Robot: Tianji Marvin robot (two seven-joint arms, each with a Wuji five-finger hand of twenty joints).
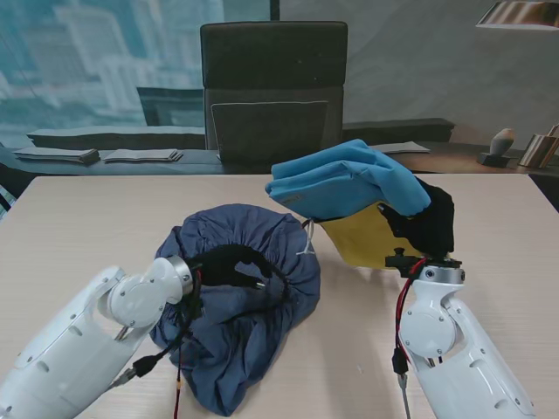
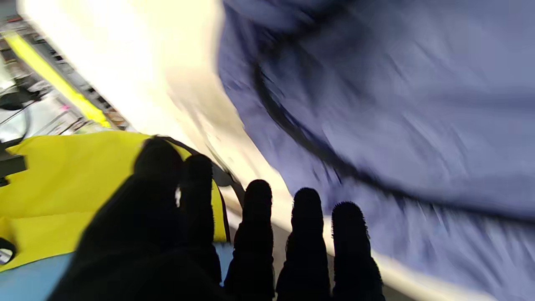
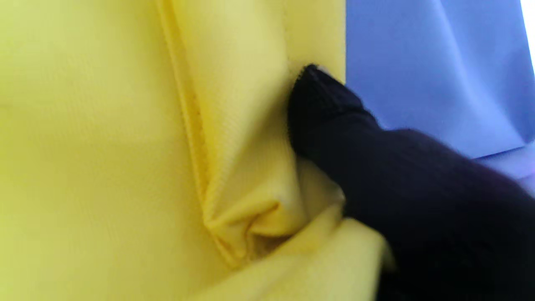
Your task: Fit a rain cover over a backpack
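Note:
A dark navy rain cover point(image 1: 236, 332) lies crumpled on the table in front of me, its elastic-edged opening facing up. My left hand point(image 1: 229, 262), in a black glove, moves above that opening with its fingers straight and apart; in the left wrist view the left hand point(image 2: 234, 242) is beside the cover point(image 2: 397, 104), with no fabric pinched. My right hand point(image 1: 428, 223) is shut on the blue and yellow backpack point(image 1: 349, 179) and holds it lifted off the table, to the right of the cover. In the right wrist view a finger point(image 3: 334, 117) presses into the backpack's yellow fabric point(image 3: 104, 146).
The pale wooden table point(image 1: 87, 227) stretches out on both sides. Behind its far edge stands a black office chair point(image 1: 273, 87). Papers point(image 1: 140, 155) lie on a low bench behind, and small ornaments point(image 1: 500, 147) sit at the far right.

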